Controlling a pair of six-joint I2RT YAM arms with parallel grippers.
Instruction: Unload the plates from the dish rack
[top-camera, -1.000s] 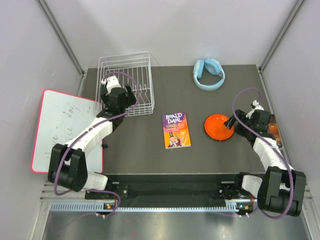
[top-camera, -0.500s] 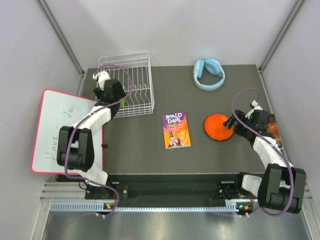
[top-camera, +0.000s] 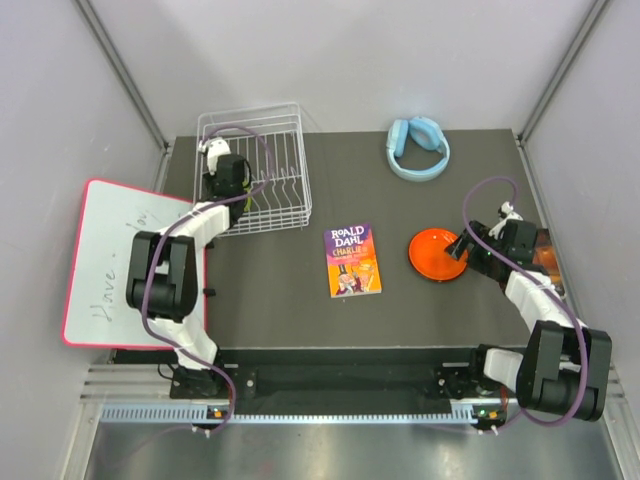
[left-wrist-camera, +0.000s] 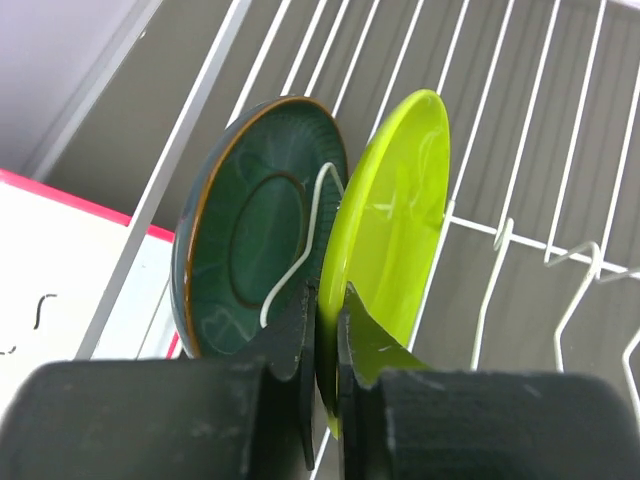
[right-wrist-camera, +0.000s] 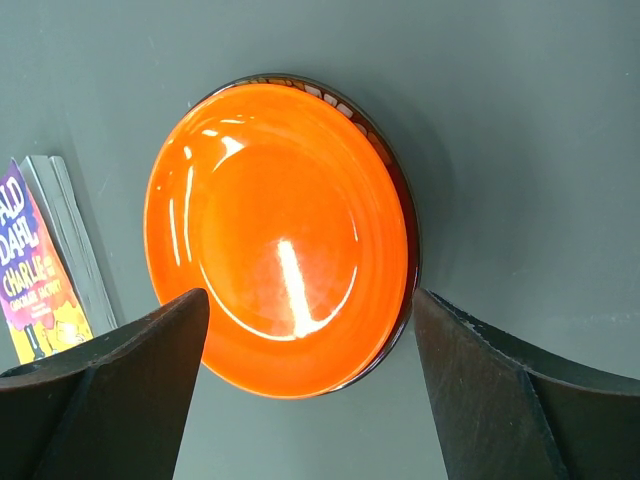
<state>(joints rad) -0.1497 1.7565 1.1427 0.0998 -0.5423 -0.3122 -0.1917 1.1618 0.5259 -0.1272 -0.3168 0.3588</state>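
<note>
Well, the white wire dish rack (top-camera: 280, 165) holds two glossy round plates on edge between its prongs: a dark green plate (left-wrist-camera: 250, 230) and, just beside it, a lime green plate (left-wrist-camera: 395, 210). Only the left wrist view shows them clearly. The left gripper (left-wrist-camera: 325, 300) has its black jaws clamped on the lime rim. Well right of the rack, the shiny orange plate (right-wrist-camera: 280, 235) lies flat; the right gripper (right-wrist-camera: 310, 300) stands over it, jaws wide apart.
</note>
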